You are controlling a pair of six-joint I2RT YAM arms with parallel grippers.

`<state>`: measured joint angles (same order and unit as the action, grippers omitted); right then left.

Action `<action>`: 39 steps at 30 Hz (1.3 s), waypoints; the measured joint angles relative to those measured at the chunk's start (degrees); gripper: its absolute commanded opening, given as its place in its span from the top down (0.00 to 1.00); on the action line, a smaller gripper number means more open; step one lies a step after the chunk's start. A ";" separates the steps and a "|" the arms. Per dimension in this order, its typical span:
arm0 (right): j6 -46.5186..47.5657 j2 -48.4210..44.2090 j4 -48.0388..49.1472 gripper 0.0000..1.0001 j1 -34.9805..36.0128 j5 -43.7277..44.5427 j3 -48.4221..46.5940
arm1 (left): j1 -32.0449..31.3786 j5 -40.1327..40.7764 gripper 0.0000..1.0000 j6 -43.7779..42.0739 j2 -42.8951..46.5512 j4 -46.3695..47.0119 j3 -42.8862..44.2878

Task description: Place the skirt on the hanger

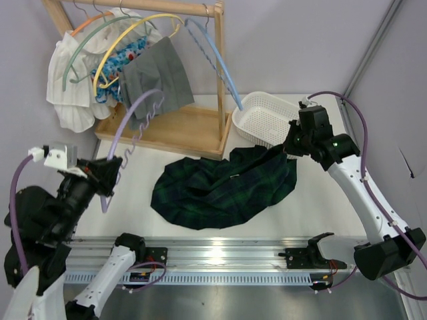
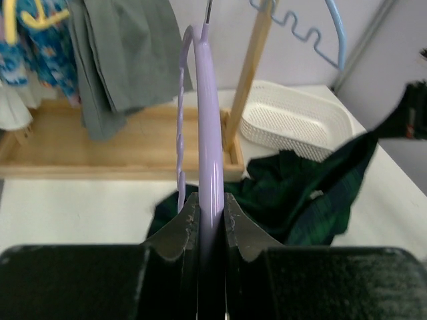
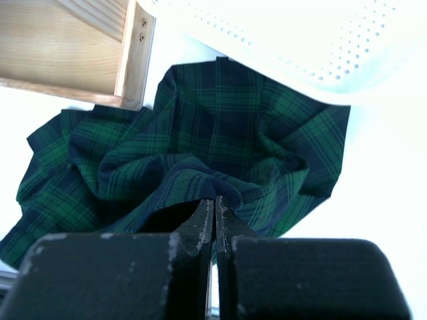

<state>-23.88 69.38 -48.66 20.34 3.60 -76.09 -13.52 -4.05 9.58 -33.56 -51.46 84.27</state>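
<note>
The dark green and navy plaid skirt [image 1: 220, 190] lies crumpled on the white table, in front of the wooden rack. Its right edge is lifted off the table, pinched in my right gripper [image 1: 288, 148]. In the right wrist view, that gripper [image 3: 215, 200] is shut on a fold of the skirt [image 3: 220, 127]. My left gripper [image 1: 107, 170] is shut on the lavender hanger [image 1: 130, 113] and holds it up at the left, apart from the skirt. In the left wrist view, the hanger [image 2: 208, 120] rises straight out of the gripper [image 2: 211, 197], with the skirt [image 2: 300, 193] beyond it.
A wooden rack [image 1: 167, 130] at the back holds a grey garment [image 1: 157, 80], a white ruffled garment [image 1: 70, 93], a yellow hanger [image 1: 127, 40] and a light blue hanger [image 1: 217, 60]. A white perforated basket [image 1: 263, 120] sits to the right of the rack. A metal rail [image 1: 220, 257] runs along the near edge.
</note>
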 measured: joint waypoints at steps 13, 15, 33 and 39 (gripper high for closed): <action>1.79 2.40 6.38 1.00 -0.33 1.53 2.91 | -0.74 -23.78 1.00 3.10 15.32 -10.84 -9.22; 2.32 1.95 6.49 1.00 -0.37 2.03 2.91 | -1.44 -28.02 1.00 3.52 16.39 -10.73 -10.84; 5.77 -5.97 1.18 1.00 -0.59 -5.27 4.42 | -8.13 -36.22 1.00 4.33 8.50 -1.33 -17.00; 5.99 -6.75 -1.92 1.00 -0.55 -7.41 4.35 | -8.13 -37.00 1.00 3.34 4.26 1.16 -17.18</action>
<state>-17.89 62.63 -50.59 19.79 -3.81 -71.75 -21.65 -41.06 12.93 -29.30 -50.30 67.09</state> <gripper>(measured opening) 0.012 0.180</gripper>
